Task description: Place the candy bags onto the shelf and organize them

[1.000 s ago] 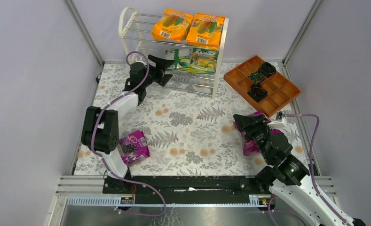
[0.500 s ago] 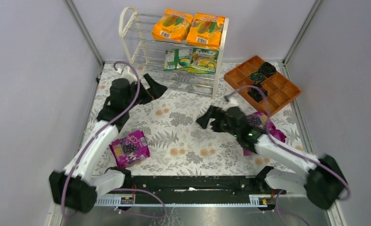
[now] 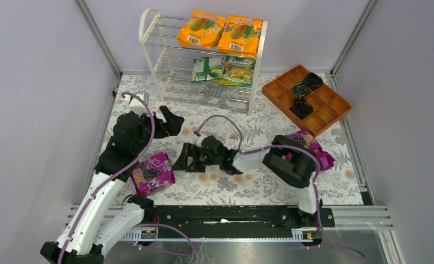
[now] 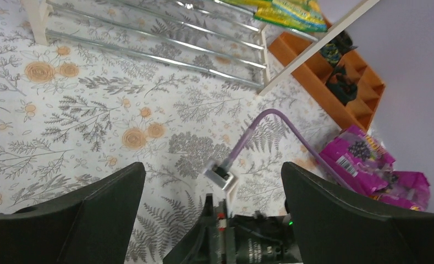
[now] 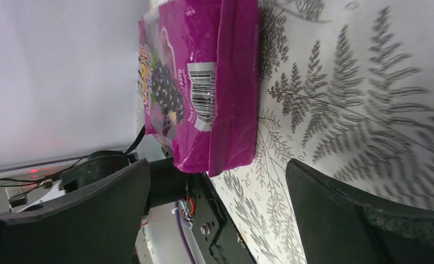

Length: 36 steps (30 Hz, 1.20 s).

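Observation:
The cream-white shelf (image 3: 148,41) stands at the back. Two orange candy bags (image 3: 202,29) lie on its top tier and two green-yellow bags (image 3: 225,70) on the middle tier. One purple bag (image 3: 153,173) lies flat at the near left and also shows in the right wrist view (image 5: 203,82). More purple bags (image 3: 313,147) lie at the right, partly behind the right arm, and show in the left wrist view (image 4: 363,159). My left gripper (image 3: 171,118) is open and empty above the mat. My right gripper (image 3: 182,159) is open and empty, just right of the left purple bag.
An orange compartmented tray (image 3: 330,110) with small black round objects (image 3: 302,104) sits at the back right. The right arm's elbow (image 3: 289,159) is folded over the mat's right half. Grey walls close in both sides. The left arm's base lies on the near side of the purple bag.
My left gripper pulled back from the shelf toward the near left. My right arm swung from the right-hand purple bags across to the centre, now facing the left purple bag.

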Motion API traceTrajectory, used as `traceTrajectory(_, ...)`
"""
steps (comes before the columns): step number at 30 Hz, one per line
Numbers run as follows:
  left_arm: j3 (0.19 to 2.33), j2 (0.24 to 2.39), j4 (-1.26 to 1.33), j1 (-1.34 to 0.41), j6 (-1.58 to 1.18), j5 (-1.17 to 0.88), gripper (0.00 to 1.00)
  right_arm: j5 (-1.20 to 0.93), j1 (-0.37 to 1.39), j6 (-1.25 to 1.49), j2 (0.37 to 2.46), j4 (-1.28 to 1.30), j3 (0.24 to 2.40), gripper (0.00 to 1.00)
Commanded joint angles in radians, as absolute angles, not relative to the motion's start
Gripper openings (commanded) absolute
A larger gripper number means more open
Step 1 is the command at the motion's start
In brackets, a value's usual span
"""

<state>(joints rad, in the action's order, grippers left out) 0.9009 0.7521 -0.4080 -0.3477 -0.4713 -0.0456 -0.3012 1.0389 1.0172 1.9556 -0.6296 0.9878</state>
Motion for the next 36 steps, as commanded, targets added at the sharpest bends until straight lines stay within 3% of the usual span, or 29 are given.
traceTrajectory(1, 0.924, 0.765, -0.419, -0.386, -0.403, 0.027, 0.99, -0.333, 1.086, 1.135, 2.065, -0.724, 1.068, 0.98)
traceTrajectory(6, 0.915, 0.783, -0.399, -0.403, -0.403, 0.031, 0.99, -0.343, 1.134, 1.12, 2.148, -0.652, 1.163, 0.89)
traceTrajectory(12, 0.918, 0.787, -0.394, -0.403, -0.419, 0.03, 0.99, -0.327, 1.139, 1.098, 2.145, -0.612, 1.17, 0.43)
traceTrajectory(17, 0.916, 0.786, -0.389, -0.403, -0.427, 0.031, 0.99, -0.246, 1.101, 1.014, 2.003, -0.586, 1.025, 0.21)
traceTrajectory(25, 0.887, 0.888, -0.343, -0.403, -0.486, -0.121, 0.99, -0.25, 0.92, 0.82, 1.695, -0.446, 0.74, 0.14)
traceTrajectory(30, 0.852, 1.036, -0.276, -0.403, -0.555, -0.366, 0.99, -0.272, 0.797, 0.715, 1.519, -0.324, 0.64, 0.01)
traceTrajectory(36, 0.702, 1.104, -0.026, -0.373, -0.737, -0.611, 0.99, -0.262, 0.738, 0.686, 1.312, -0.238, 0.622, 0.0)
